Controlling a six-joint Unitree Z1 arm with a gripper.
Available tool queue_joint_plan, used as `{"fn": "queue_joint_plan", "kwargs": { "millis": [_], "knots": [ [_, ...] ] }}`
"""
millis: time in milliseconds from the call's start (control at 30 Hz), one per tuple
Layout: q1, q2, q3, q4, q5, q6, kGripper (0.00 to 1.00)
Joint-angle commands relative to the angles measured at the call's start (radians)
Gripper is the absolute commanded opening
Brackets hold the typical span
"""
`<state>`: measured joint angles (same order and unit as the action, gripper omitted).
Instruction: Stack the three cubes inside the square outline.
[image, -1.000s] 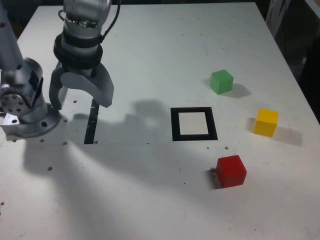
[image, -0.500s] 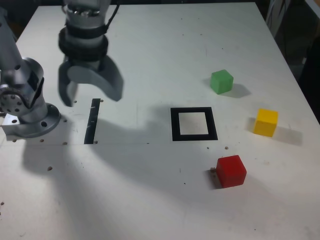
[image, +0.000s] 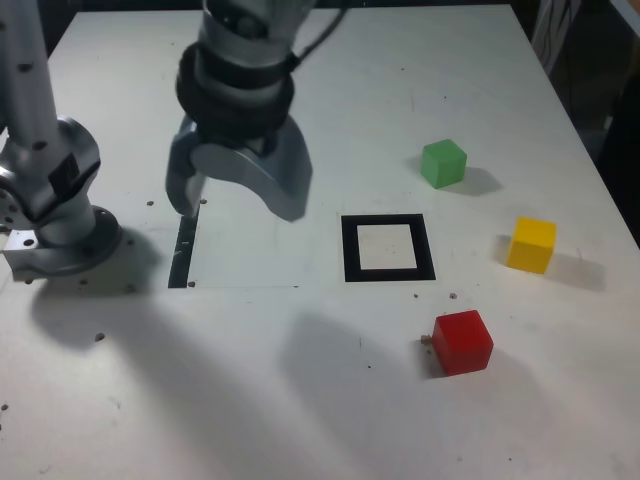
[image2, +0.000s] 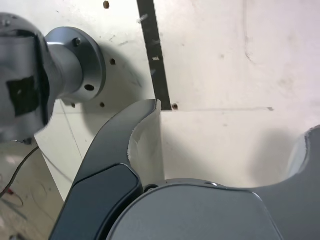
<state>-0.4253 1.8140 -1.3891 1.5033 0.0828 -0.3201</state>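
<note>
Looking at our claw (image: 235, 190), it's spread wide and empty over the tabletop (image: 330, 400). Red cube (image: 462, 342), yellow cube (image: 531, 244) and green cube (image: 443, 163) sit outside the square outline (image: 388, 248). Probably light, rigid; pinch opposite flat sides.

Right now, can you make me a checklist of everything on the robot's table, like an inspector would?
Surface: white table, with small dark specks and holes.
Job's things: green cube, yellow cube and red cube sit apart, all outside the square outline, which holds nothing.
Clutter: thin black strip at the exterior view's left of the outline.
Grippers: gripper hangs above the table between strip and outline, jaws open, holding nothing.
Cables: a black cable runs along the arm; thin wires lie off the table edge in the wrist view.
Surroundings: arm base at the exterior view's left; dark beyond the table.
</note>
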Motion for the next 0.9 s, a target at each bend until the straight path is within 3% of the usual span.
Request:
{"fn": "queue_joint_plan", "kwargs": {
  "millis": [0,167,433,867],
  "knots": [
    [-0.024,0.053,-0.359,0.016,0.001,-0.017,0.93],
    [-0.076,0.16,-0.521,0.033,0.002,-0.038,0.93],
    [-0.092,0.242,-0.643,0.053,0.024,-0.037,0.93],
    [-0.093,0.396,-0.784,0.088,-0.004,-0.041,0.92]
  ]
}}
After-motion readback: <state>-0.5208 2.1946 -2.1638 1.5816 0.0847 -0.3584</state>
